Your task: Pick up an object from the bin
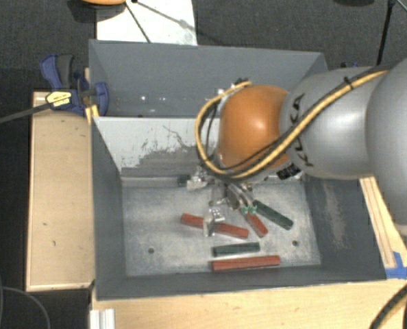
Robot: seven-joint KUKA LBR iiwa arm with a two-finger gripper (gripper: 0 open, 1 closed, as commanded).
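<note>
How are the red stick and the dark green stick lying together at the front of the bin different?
The red stick is longer than the dark green stick. The red stick lies closest to the front wall of the bin; the dark green stick lies just behind it. Both are thin, straight bars lying flat, side by side.

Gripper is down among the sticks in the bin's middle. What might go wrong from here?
1. The gripper's left finger sits over the left red-brown stick; it may press on the stick, or not catch it.
2. The slanted red-brown stick and the dark green stick lie close on its right and might get knocked aside.
</note>
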